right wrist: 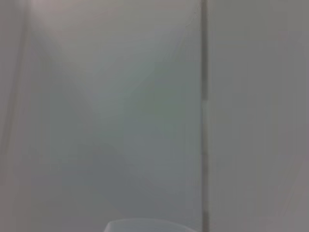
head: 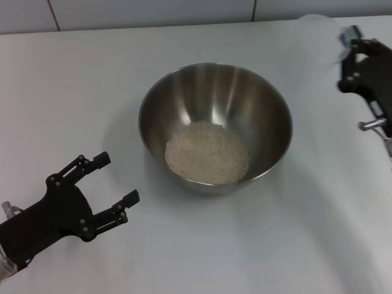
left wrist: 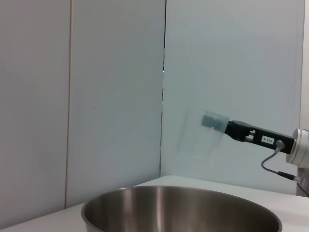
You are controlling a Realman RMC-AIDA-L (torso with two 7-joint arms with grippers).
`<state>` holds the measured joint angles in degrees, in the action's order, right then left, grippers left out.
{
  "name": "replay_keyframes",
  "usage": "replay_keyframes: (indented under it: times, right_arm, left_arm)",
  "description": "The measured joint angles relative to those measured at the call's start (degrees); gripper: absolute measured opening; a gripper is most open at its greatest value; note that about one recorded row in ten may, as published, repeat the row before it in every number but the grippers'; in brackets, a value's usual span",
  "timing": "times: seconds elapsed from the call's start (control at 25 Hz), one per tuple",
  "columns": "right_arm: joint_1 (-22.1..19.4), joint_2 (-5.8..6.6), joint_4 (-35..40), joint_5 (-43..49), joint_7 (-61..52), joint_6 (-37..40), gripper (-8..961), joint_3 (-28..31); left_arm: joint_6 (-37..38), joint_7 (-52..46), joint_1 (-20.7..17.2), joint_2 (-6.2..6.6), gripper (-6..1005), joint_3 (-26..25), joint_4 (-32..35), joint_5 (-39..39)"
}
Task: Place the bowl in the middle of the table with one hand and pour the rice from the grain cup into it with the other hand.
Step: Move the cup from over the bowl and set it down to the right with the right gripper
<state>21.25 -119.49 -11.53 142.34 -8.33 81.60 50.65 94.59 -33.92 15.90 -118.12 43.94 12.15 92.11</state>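
The steel bowl [head: 184, 86] stands in the middle of the white table [head: 73, 86], with a pale mound of rice [head: 207, 152] in its bottom. At the near left my left gripper [head: 119, 177] is open and empty, a short way off the bowl's rim. My right gripper [head: 350, 48] is raised at the far right, shut on the clear grain cup [head: 318, 37], which looks empty. In the left wrist view the grain cup [left wrist: 203, 140] hangs above and beyond the bowl [left wrist: 178, 212], held by the right gripper [left wrist: 231, 127]. A pale cup rim [right wrist: 149, 226] edges the right wrist view.
A light tiled wall [head: 153, 12] runs along the table's far edge. Only bare white tabletop surrounds the bowl on every side.
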Motion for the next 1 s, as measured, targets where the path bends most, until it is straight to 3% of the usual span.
replay_keyframes:
  times: [0.2, 0.52, 1.0]
  right_arm:
    - [-0.34, -0.1, 3.04, 0.0, 2.62, -0.86, 32, 3.96]
    - [-0.06, -0.13, 3.65, 0.0, 2.89, -2.89, 34, 4.46]
    - [3.08, -0.16, 5.16, 0.09, 3.4, -15.24, 37, 3.98]
  left_arm:
    - [0.34, 0.14, -0.08, 0.07, 869, 0.47, 0.21, 0.06]
    - [0.4, 0.33, -0.29, 0.09, 869, 0.75, 0.31, 0.09]
    - [0.76, 0.52, -0.59, 0.09, 869, 0.8, 0.13, 0.09]
